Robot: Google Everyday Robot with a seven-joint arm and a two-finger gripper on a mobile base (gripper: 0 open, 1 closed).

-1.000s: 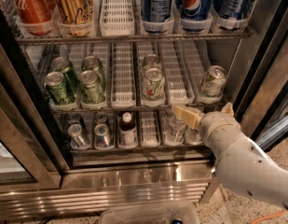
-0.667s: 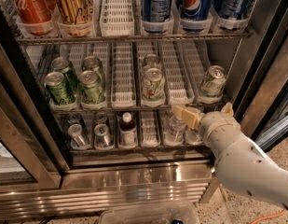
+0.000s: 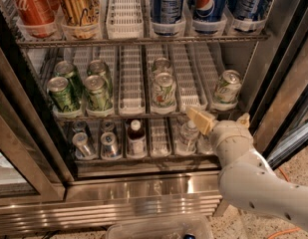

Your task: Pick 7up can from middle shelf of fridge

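Note:
The fridge (image 3: 143, 183) stands open in front of me. Its middle shelf (image 3: 131, 114) is a wire rack with white slotted lane trays. A silvery-white 7up can (image 3: 227, 86) with green lettering stands alone in the right lane. Two similar pale cans (image 3: 163, 89) stand in the centre lane. Dark-green cans (image 3: 64, 94) fill the left lanes. My gripper (image 3: 222, 119) is at the front edge of the middle shelf, just below and in front of the right pale can. It is open and empty, with one beige fingertip (image 3: 201, 119) to the can's left and the other to its right.
The top tier holds red, gold and blue Pepsi cans (image 3: 208, 6). The bottom tier holds small bottles (image 3: 136, 136) and cans. A steel frame (image 3: 29, 108) with glass is at the left and the steel side wall (image 3: 288, 93) at the right. A clear tub (image 3: 158, 229) lies on the floor below.

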